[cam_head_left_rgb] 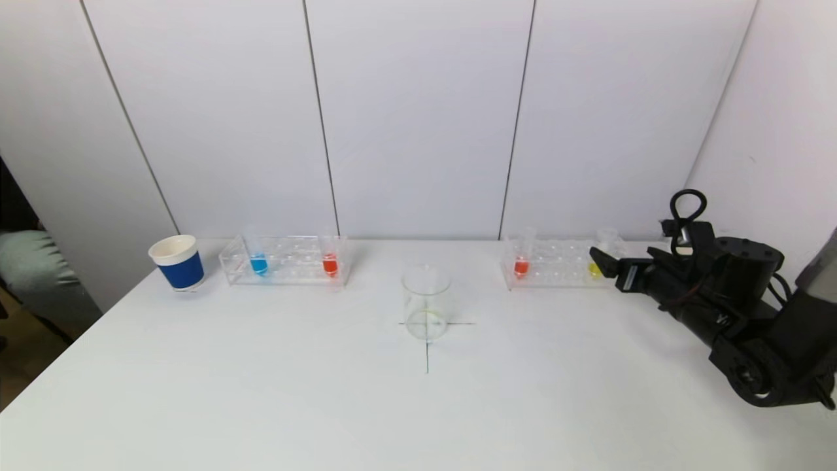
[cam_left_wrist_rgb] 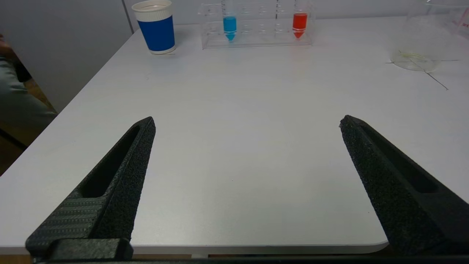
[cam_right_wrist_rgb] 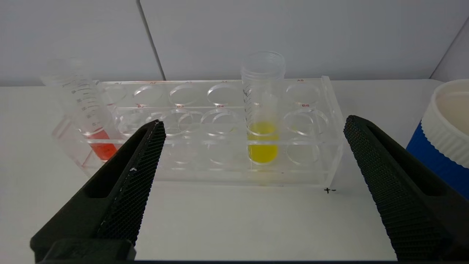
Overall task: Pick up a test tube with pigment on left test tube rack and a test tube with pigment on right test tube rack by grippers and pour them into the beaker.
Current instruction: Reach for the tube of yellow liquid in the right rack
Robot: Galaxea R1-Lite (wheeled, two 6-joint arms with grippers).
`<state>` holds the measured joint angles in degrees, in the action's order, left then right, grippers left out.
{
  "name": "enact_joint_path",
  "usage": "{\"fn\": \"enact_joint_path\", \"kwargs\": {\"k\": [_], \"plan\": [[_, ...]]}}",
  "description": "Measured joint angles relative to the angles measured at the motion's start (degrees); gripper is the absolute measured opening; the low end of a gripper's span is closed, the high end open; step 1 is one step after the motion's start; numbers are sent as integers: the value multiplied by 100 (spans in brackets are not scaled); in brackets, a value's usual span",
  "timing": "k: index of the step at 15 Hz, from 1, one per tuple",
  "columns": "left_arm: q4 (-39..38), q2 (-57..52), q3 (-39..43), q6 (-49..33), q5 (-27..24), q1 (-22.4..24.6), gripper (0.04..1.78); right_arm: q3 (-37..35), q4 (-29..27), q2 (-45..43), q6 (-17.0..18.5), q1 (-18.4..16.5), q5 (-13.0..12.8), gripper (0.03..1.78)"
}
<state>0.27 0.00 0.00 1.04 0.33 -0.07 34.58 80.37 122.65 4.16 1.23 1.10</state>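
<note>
The left rack [cam_head_left_rgb: 284,269] holds a blue tube [cam_head_left_rgb: 258,263] and a red tube [cam_head_left_rgb: 330,264]. The right rack [cam_head_left_rgb: 556,268] holds a red tube [cam_head_left_rgb: 521,265] and a yellow tube [cam_head_left_rgb: 594,268]. A clear beaker [cam_head_left_rgb: 426,302] stands on a cross mark at the table's middle. My right gripper [cam_head_left_rgb: 600,260] is open and empty just in front of the yellow tube [cam_right_wrist_rgb: 262,110], with its jaws wide on either side, apart from the rack [cam_right_wrist_rgb: 220,161]. My left gripper [cam_left_wrist_rgb: 247,118] is open and empty over the table's near left edge, out of the head view.
A blue paper cup [cam_head_left_rgb: 178,263] stands left of the left rack. Another blue cup [cam_right_wrist_rgb: 443,135] stands right of the right rack, beside my right gripper. A white wall runs behind both racks. The left rack [cam_left_wrist_rgb: 256,36] and beaker [cam_left_wrist_rgb: 417,44] lie far ahead of my left gripper.
</note>
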Motion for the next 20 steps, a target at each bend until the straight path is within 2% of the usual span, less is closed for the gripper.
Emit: {"fn": "enact_joint_path", "kwargs": {"k": [20], "plan": [[0, 0, 0, 0, -2, -2, 176, 1185, -129, 869, -22, -82, -44, 177]]}}
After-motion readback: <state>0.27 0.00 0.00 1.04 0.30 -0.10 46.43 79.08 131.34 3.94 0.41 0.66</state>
